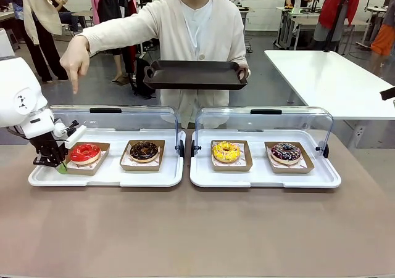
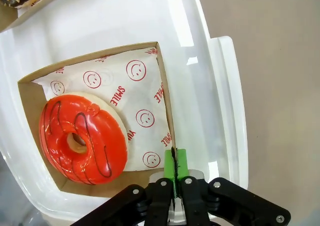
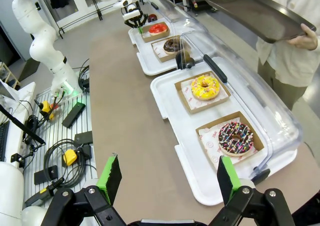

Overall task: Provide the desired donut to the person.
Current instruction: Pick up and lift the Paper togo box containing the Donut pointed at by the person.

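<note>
your left gripper (image 1: 54,162) is clenched on the wall of the cardboard box (image 1: 92,169) that holds the red donut (image 1: 85,153). in the front view it bites the box at its 8 o'clock corner. in the left wrist view the green pads (image 2: 182,161) press together on the thin cardboard edge, at about 4 o'clock from the donut. the donut lies on smiley-print paper (image 2: 142,93) inside the box.

the box sits at the 9 o'clock end of the left white tray (image 1: 111,177), under its raised clear lid (image 1: 123,119). a chocolate donut (image 1: 144,150) sits in its own box at the red one's 3 o'clock. on the right white tray (image 1: 265,179) you have a yellow donut (image 1: 226,151) and, at its 3 o'clock, a dark sprinkled donut (image 1: 286,152).

the person (image 1: 197,31) stands at 12 o'clock across the table. one hand (image 1: 75,59) points a finger straight down, with the red donut at roughly its 6 o'clock. the other hand (image 1: 242,73) holds a black serving tray (image 1: 194,74) level at chest height, above the gap between the two lids.

your right gripper (image 3: 169,181) is released, its jaws spread wide and holding nothing. it hangs above the bare table near the sprinkled donut's end.
</note>
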{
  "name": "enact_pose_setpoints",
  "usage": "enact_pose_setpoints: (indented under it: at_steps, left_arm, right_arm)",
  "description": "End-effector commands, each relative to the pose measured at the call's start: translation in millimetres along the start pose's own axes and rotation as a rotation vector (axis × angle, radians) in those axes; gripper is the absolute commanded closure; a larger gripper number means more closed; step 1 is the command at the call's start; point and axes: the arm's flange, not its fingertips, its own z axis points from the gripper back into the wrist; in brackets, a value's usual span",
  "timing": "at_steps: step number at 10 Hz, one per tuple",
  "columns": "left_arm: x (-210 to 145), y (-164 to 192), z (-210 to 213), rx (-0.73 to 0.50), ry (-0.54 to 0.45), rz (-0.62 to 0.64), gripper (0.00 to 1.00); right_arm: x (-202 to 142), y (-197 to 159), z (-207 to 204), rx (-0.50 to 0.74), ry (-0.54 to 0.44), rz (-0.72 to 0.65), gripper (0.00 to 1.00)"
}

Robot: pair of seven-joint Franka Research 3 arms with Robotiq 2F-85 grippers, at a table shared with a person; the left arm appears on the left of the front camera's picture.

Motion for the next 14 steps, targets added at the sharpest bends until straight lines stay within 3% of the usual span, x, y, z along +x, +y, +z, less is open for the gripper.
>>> enact_pose_setpoints:
  at_steps: [1,4,8,12,14]
  left_arm:
    - [0,-5,8,-0.016,-0.004,-0.028,1.00]
    - [16,-37,83,-0.124,-0.061,0.015,1.00]
    - [55,-76,204,-0.147,-0.039,0.014,1.00]
    - [89,-50,291,-0.004,0.032,0.049,1.00]
    - [97,-31,304,0.071,0.057,0.047,1.00]
  right_arm:
    - [0,0,-1,0.002,-0.014,0.001,0.00]
    - [0,0,-1,0.002,-0.014,0.001,0.00]
    - [0,0,-1,0.002,-0.014,0.001,0.00]
    - [0,0,-1,0.002,-0.014,0.001,0.00]
    - [0,0,-1,0.002,-0.014,0.001,0.00]
